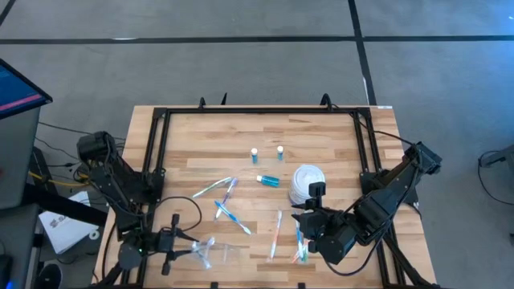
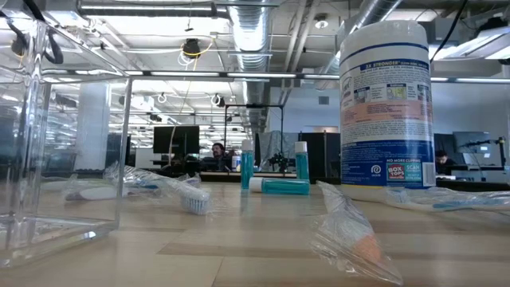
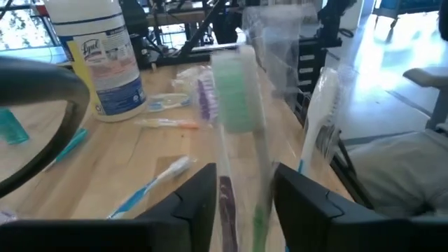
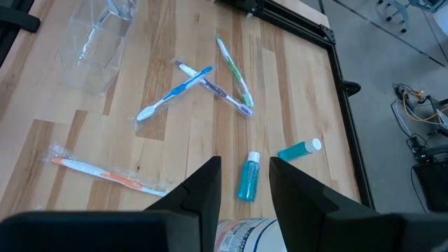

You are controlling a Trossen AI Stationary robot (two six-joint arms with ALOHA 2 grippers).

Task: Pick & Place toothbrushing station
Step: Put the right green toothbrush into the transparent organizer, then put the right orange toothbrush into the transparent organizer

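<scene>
My left gripper (image 1: 193,250) (image 3: 245,203) is at the table's near left, by a clear plastic container (image 1: 210,253). A wrapped toothbrush with a green head (image 3: 238,105) stands blurred between its parted fingers. Several more toothbrushes (image 1: 227,210) (image 4: 175,91) lie flat on the wood. Two blue bottles (image 1: 254,152) stand upright and another (image 1: 267,180) (image 4: 248,175) lies on its side. My right gripper (image 1: 305,210) (image 4: 245,189) hangs open above the table by the white canister, with nothing between its fingers. My left gripper has the wrapped toothbrush's handle (image 3: 241,203) between its two fingers, and the brush stands upright across them with its head above the fingers. The fingers stand apart. Whether they touch the wrapper cannot be told.
A white wipes canister (image 1: 307,183) (image 2: 386,104) stands right of centre. A wrapped orange toothbrush (image 4: 105,171) (image 2: 355,239) lies near the front edge. A black frame (image 1: 161,116) runs around the table's sides and far edge.
</scene>
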